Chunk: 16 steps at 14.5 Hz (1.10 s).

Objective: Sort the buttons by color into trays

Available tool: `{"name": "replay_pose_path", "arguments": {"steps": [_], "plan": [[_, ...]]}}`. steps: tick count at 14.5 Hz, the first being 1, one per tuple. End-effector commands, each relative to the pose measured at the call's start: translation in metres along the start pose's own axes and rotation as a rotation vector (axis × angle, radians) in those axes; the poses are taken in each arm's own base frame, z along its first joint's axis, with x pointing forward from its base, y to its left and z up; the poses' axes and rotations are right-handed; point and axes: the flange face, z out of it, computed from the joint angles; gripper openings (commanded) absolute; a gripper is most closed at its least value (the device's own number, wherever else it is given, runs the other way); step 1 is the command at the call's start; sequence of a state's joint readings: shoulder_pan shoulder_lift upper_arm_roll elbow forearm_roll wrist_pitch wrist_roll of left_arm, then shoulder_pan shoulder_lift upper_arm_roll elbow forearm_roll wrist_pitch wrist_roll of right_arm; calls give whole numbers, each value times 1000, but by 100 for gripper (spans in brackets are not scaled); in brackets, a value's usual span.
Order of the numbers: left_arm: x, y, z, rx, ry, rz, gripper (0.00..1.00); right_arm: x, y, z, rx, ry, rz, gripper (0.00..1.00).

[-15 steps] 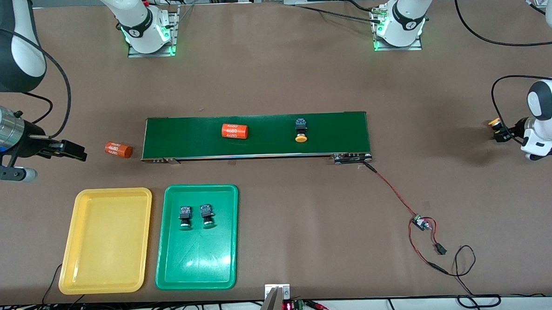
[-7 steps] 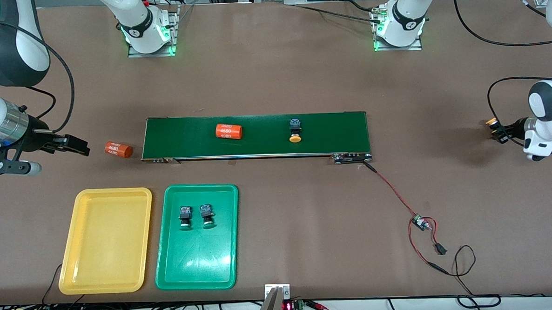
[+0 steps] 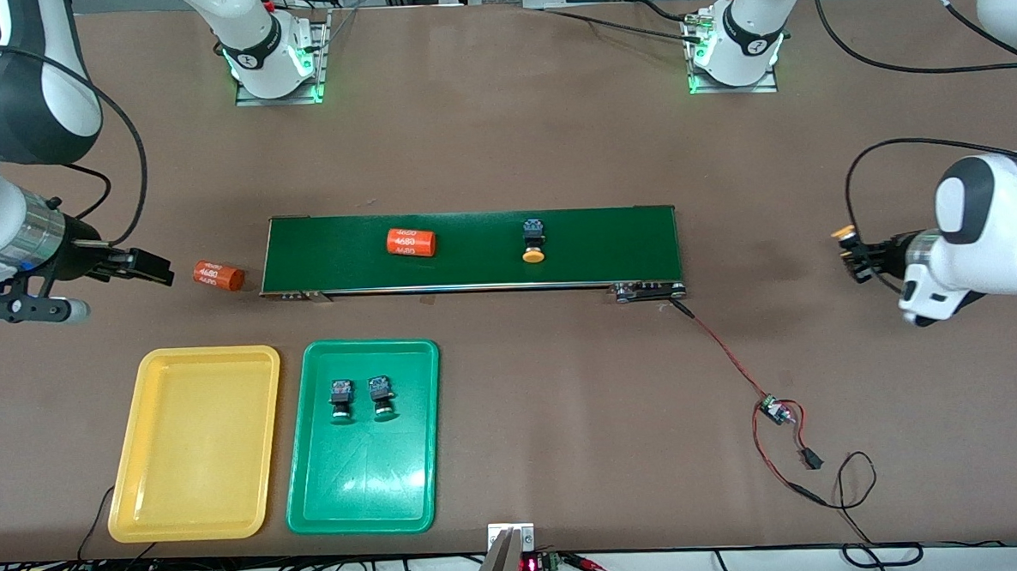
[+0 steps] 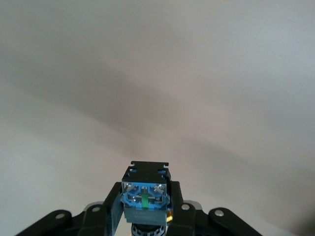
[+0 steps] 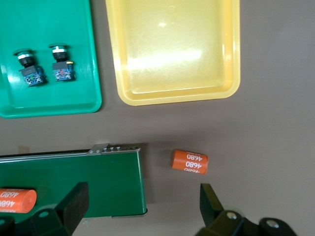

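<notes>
On the table in the front view, a long dark-green conveyor belt (image 3: 473, 249) lay crosswise, carrying an orange cylinder (image 3: 410, 242) with white print and one yellow-capped button (image 3: 533, 240). A second orange cylinder (image 3: 218, 275) lay on the bare tabletop just off the belt's end toward the right arm. Nearer the camera sat the yellow tray (image 3: 130, 474), bare inside, and beside it the green tray (image 3: 409, 461) holding two green-capped buttons (image 3: 341, 399) side by side. The right gripper (image 3: 154, 271) hung high over the table near that loose cylinder, its fingers spread wide with nothing between them. The left gripper (image 3: 852, 258) hovered over the table's left-arm end, well apart from the belt, clenched on a second yellow-capped button (image 3: 843, 235).

In the left wrist view, the left gripper (image 4: 146, 216) was clamped on the button's black-and-blue body (image 4: 145, 191), with only blank blurred surface around it.

In the right wrist view, the right gripper (image 5: 140, 201) stood released, its two dark fingers (image 5: 74, 201) apart over the belt's end (image 5: 118, 182) and the loose cylinder (image 5: 190, 162). Both trays appeared there, the green one (image 5: 88, 59) with its two buttons (image 5: 30, 66), the yellow one (image 5: 172, 96) holding none.
</notes>
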<state>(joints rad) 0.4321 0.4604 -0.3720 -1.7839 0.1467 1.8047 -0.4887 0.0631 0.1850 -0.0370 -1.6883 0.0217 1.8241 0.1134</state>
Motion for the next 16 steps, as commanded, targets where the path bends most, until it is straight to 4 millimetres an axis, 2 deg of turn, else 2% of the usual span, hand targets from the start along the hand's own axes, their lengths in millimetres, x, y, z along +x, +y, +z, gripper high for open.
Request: {"name": "replay_pose_path", "arguments": {"steps": [1, 2, 3, 5, 7, 9, 12, 14, 15, 16], "plan": [[-43, 68, -19, -22, -32, -28, 31, -3, -28, 8, -2, -5, -33, 100], [-58, 91, -20, -25, -31, -13, 31, -3, -37, 10, 0, -7, -44, 100], [-76, 120, -14, -27, -46, 19, 31, -4, -45, 13, -2, -13, -57, 100], [-99, 163, 8, -58, -100, 71, 31, -8, -67, 22, -7, -35, -86, 100], [-132, 207, 14, -93, -109, 152, 30, -14, -92, 25, -14, -39, -34, 100], [-153, 236, 15, -144, -83, 208, 30, -22, -122, 33, -23, -50, -19, 100], [-160, 256, 40, -200, -30, 282, 30, -33, -159, 45, -36, -64, -48, 100], [-176, 271, 57, -205, -17, 328, 32, -36, -176, 55, -42, -69, -74, 100], [-178, 272, 62, -204, -20, 331, 42, -38, -183, 62, -46, -78, -84, 100], [-176, 272, 66, -204, -29, 329, 99, -42, -194, 63, -47, -76, -102, 100]]}}
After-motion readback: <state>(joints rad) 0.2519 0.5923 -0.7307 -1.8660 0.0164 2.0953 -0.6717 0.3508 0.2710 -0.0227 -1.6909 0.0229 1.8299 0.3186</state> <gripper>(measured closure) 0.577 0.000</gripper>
